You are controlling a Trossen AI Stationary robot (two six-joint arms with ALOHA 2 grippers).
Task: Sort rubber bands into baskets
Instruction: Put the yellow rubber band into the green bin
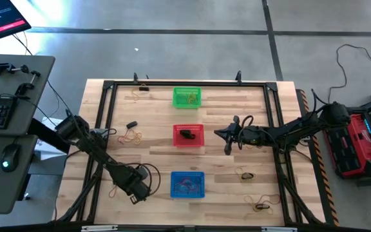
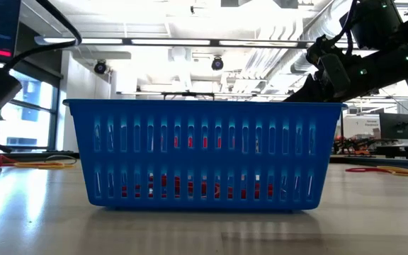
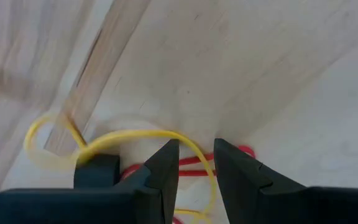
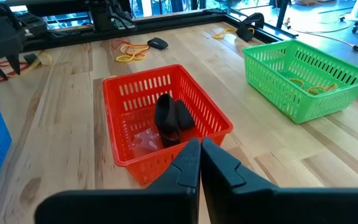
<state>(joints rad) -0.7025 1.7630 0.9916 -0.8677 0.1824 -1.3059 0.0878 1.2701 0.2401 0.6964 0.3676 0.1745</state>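
Left tool [image 3: 194, 163] stood low over a yellow rubber band [image 3: 114, 140] and a red rubber band [image 3: 194, 162] on the table [image 1: 153, 151] beside the blue basket [image 1: 187, 184], its fingers narrowly parted and gripping nothing that I could see. Sorting looked partly done: of three baskets, the green basket [image 1: 187, 97] held yellow bands, the red basket [image 1: 188, 135] black ones, the blue one red ones. About five loose clusters of bands remained scattered on the table; single bands were too small to count. Right tool [image 4: 200, 152] hung pressed shut and empty near the red basket.
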